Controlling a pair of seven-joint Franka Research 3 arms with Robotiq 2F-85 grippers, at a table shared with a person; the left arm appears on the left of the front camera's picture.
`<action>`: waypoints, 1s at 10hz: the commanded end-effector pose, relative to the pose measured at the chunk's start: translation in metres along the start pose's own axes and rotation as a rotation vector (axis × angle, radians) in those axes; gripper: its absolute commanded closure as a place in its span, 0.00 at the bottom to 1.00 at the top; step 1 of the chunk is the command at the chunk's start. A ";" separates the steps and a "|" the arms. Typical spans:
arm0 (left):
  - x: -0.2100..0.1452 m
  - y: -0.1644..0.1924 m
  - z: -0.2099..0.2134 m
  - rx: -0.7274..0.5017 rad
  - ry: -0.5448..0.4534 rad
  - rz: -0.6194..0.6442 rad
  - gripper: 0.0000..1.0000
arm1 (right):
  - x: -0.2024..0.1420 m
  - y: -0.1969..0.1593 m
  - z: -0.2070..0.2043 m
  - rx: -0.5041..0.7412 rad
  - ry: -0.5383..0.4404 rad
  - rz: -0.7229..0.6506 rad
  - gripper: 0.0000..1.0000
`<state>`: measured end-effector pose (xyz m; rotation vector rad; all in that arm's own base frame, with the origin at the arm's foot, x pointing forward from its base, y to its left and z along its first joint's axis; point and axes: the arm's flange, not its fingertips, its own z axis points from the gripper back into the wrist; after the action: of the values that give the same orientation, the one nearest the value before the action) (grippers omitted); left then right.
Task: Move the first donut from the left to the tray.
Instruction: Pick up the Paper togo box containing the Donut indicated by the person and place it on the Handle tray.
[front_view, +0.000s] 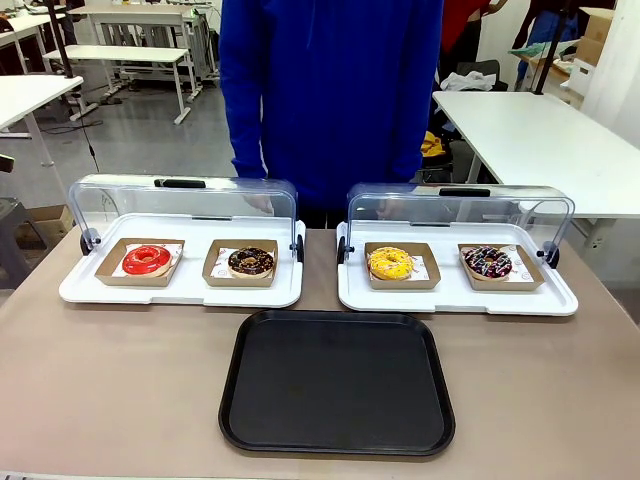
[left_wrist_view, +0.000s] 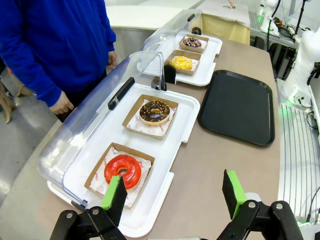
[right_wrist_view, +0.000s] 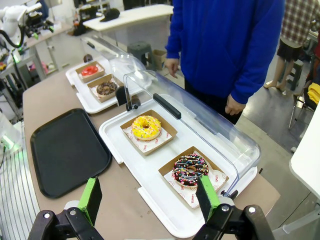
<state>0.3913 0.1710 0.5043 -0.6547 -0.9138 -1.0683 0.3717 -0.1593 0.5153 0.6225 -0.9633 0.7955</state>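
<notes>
Presently your left end effector and right end effector hang, jaws apart. Just beyond the left one, the glossy red-glazed ring donut sits in a shallow brown cardboard tray. It looks light, soft and sticky; take the stiff cardboard rim instead. Farther off lies the flat black plastic tray.

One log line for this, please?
red donut: in left display tray | black tray: no donut | left jaws: open | right jaws: open

The left tool is wide open and points down at a slant. The right tool is wide open too, slanted down.
</notes>
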 end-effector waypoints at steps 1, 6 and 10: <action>0.000 0.001 0.001 -0.003 -0.025 -0.021 0.00 | 0.002 -0.004 -0.001 -0.001 -0.030 0.025 0.00; 0.000 0.001 0.001 -0.003 -0.025 -0.021 0.00 | 0.002 -0.004 -0.001 -0.001 -0.030 0.025 0.00; 0.000 0.001 0.001 -0.003 -0.025 -0.021 0.00 | 0.002 -0.004 -0.001 -0.001 -0.030 0.025 0.00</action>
<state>0.3913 0.1710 0.5042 -0.6548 -0.9137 -1.0682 0.3717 -0.1594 0.5152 0.6225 -0.9632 0.7956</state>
